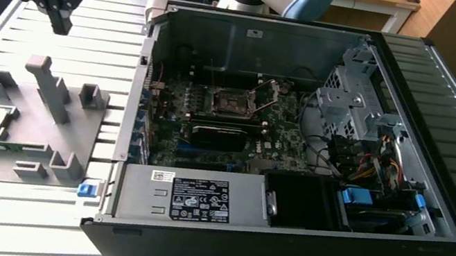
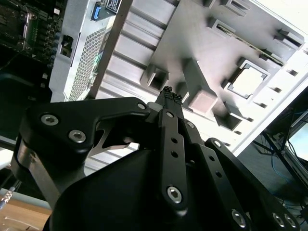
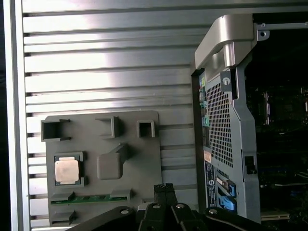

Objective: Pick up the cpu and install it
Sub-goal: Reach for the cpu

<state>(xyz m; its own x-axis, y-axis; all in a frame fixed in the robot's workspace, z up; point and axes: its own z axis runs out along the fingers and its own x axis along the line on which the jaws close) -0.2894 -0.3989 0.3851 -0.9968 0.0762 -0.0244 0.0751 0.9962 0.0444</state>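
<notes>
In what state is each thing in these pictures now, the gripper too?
cpu: lying flat in its pocket on the grey holder, not picked up.
gripper: shut, empty, in the air near the holder.
computer case: on its side, side cover off, inside open.
green memory strip: lying in its slot on the holder.

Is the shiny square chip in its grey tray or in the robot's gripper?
In the tray: the cpu lies flat in its square pocket, and the shut gripper hangs apart from it.
</notes>
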